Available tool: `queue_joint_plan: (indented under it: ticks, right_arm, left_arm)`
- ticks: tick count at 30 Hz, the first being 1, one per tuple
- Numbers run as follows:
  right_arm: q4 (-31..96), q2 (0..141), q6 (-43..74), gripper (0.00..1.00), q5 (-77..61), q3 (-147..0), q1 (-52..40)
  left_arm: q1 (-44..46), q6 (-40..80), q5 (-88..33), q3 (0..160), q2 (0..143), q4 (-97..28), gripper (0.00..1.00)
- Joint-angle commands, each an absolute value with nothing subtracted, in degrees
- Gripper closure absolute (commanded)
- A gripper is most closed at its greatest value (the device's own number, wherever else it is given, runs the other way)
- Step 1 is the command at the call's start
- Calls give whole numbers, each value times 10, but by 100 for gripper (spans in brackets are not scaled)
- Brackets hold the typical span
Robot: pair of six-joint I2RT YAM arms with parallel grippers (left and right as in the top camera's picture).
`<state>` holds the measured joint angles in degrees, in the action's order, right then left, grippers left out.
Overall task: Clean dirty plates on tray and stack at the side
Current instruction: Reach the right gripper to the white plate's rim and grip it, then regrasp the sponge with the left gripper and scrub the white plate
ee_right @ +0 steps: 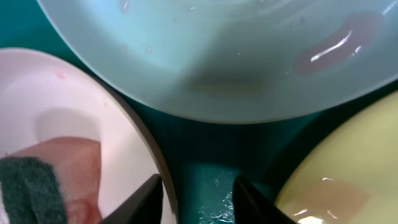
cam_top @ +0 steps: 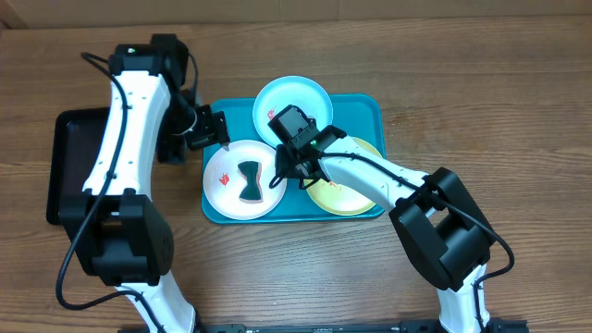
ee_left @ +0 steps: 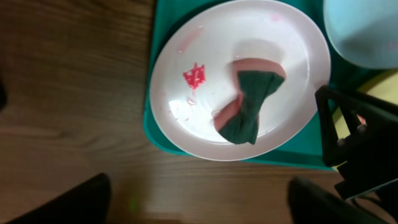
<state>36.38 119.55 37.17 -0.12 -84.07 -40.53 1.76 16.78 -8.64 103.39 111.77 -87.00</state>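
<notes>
Right gripper (ee_right: 198,202) part-open, empty — beside white plate (ee_right: 62,106) rim.

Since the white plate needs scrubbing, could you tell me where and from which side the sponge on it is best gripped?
Grip the sponge at its pinched waist, coming straight down from above. It lies flat on the white plate, twisted like a bow tie, so the narrow middle is likely easiest to pinch.
</notes>
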Motion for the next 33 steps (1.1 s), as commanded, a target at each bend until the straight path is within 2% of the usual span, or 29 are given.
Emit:
queue_joint_plan:
  ticks: [1,2,4,12,16,20,33]
  right_arm:
    - [363,1201,373,65,-2,-854,-409]
    - [364,1203,373,65,-1,-854,-411]
    - [365,1205,374,66,-2,-854,-412]
    - [366,1206,378,76,-23,-853,-414]
    - [361,1206,378,76,-23,-846,-416]
    - [361,1206,378,76,-23,-845,-416]
    - [362,1206,378,91,-22,-845,-416]
  left_arm:
    - [35,145,-108,1011,1120,-859,23]
    - [39,145,-110,1001,1120,-852,32]
    - [45,145,-110,979,1120,-842,39]
    - [65,114,-166,853,1120,-744,41]
    - [78,113,-166,810,1120,-700,41]
    - [91,114,-166,791,1120,-669,41]
    - [99,129,-166,776,1121,-622,47]
